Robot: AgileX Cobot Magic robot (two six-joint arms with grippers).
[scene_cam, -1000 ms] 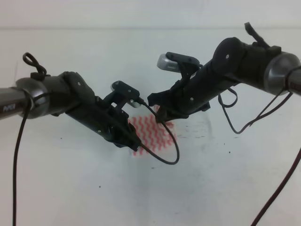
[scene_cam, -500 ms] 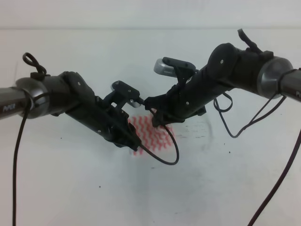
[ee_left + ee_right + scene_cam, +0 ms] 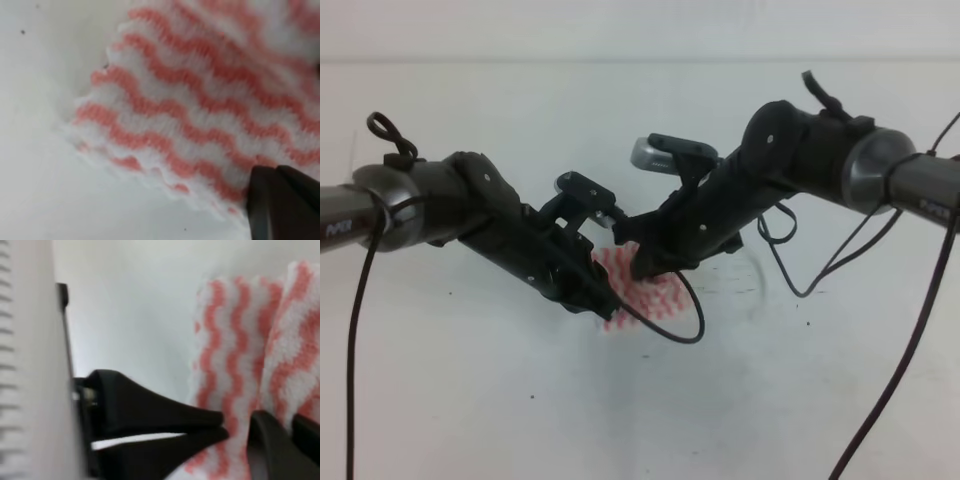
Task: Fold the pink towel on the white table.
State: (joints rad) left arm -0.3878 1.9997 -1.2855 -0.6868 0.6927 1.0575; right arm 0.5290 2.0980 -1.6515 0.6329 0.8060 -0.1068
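Nearest the camera, bare stretch of plain white, dark-specked worktop (image 3: 650, 420), crossed only by hanging black cables. Further in, at the middle of the scene, the thin cloth with pink-red and white wavy stripes (image 3: 645, 290), lying on the worktop and mostly hidden beneath two black arms meeting above it. Left gripper (image 3: 605, 305) reaching in from the left, low on the towel's near-left edge; right gripper (image 3: 640, 262) coming from the right, tipped down onto the far side of the cloth. Both apparently placed to take opposite parts of the towel so one part can be carried over the other, a fold seemingly under way rather than finished.

Overhead view good for layout only: arms, wrist cameras and a looped cable screening the contact points, jaws of neither arm readable there. Left wrist view closer: scalloped corner of the towel (image 3: 190, 125) raised slightly off the worktop with shadow beneath, one dark finger at the lower right touching the cloth's edge; second finger out of frame, so cannot tell whether those jaws are spread or pinching. Right wrist view fuller: towel (image 3: 235, 370) bunched upward in a doubled ridge, two dark fingers (image 3: 165, 412) lying pressed close together with their tip on the striped edge, another dark part at the lower right against the cloth; looks like a pinch on the towel, though blur leaves it a judgement.

Farthest back, pale worktop running to a plain wall.
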